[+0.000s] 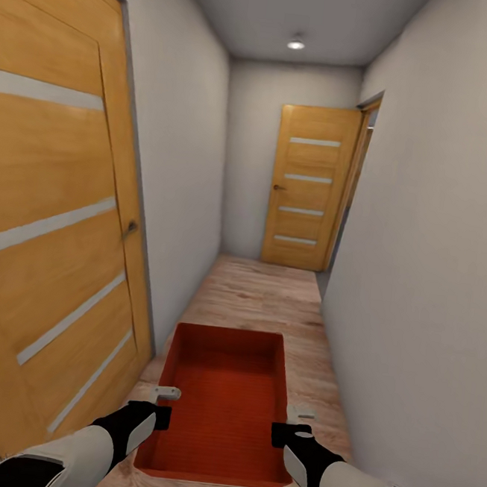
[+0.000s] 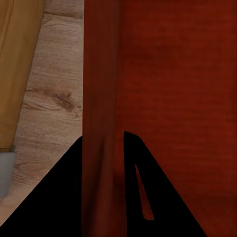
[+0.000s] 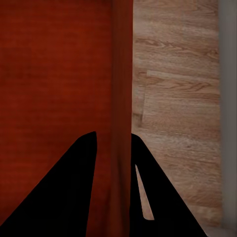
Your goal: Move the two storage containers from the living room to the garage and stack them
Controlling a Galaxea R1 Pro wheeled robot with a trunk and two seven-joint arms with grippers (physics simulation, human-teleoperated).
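Note:
One orange-red storage container (image 1: pixel 223 399) hangs level in front of me, above the light wood plank flooring of a narrow hallway. My left gripper (image 1: pixel 162 406) is shut on its left side wall (image 2: pixel 101 98), with one dark finger (image 2: pixel 143 168) inside the bin and one outside. On the opposite side wall (image 3: pixel 122 74), my right gripper (image 1: pixel 292 423) is shut the same way, with one finger (image 3: pixel 74 187) over the ribbed base. The bin holds nothing. The living room and the garage are out of view.
A closed wooden door (image 1: pixel 51 216) lines the left wall close by. Another wooden door (image 1: pixel 304 197) stands open against the corridor's far end wall, with an open doorway (image 1: pixel 359 181) beside it on the right. White walls (image 1: pixel 418 292) leave a passage little wider than the bin.

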